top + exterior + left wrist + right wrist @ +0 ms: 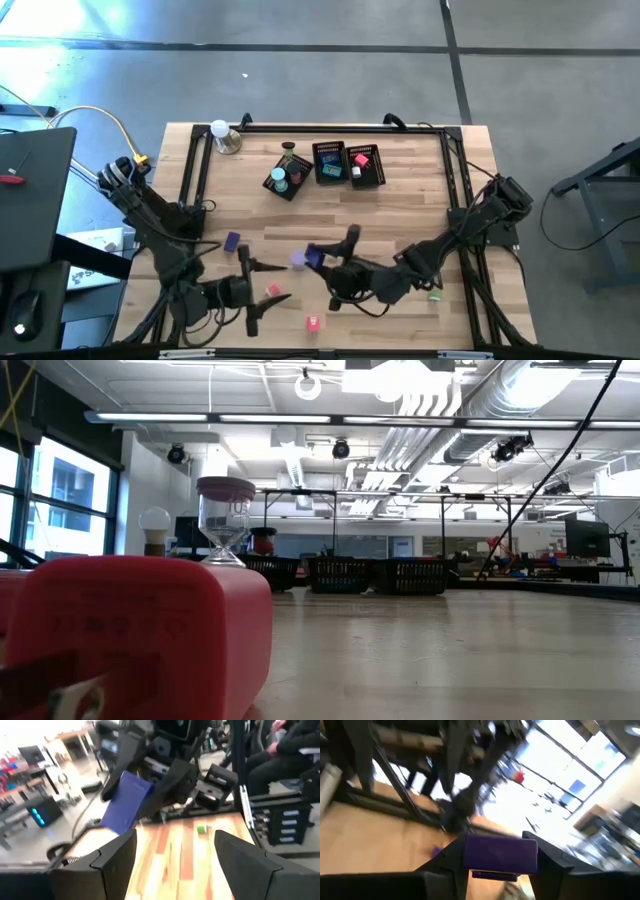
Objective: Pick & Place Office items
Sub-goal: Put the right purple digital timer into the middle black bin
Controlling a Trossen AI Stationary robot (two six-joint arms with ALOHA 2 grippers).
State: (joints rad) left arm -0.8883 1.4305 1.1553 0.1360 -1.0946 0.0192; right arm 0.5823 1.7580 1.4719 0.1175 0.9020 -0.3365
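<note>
My right gripper (322, 262) is above the table's near middle, shut on a purple block (501, 853). That block also shows in the left wrist view (125, 802) and the high view (313, 257). My left gripper (268, 283) faces it from the left with its fingers open (175, 840) and nothing between them. Lying on the table are a lilac piece (298, 259), a red piece (273, 290), a pink piece (313, 322), a purple piece (233, 241) and a green piece (435, 296). My right gripper pinches the purple block's two opposite ends (470, 854) between its two fingers. The fingers come roughly level from the table's right. The block is lifted clear of the table.
Three black mesh baskets (288, 180) (329, 162) (365, 166) with small pieces inside stand at the far middle. A white ball on a metal base (222, 135) is at the far left. A red block (130, 640) fills the low view's near left.
</note>
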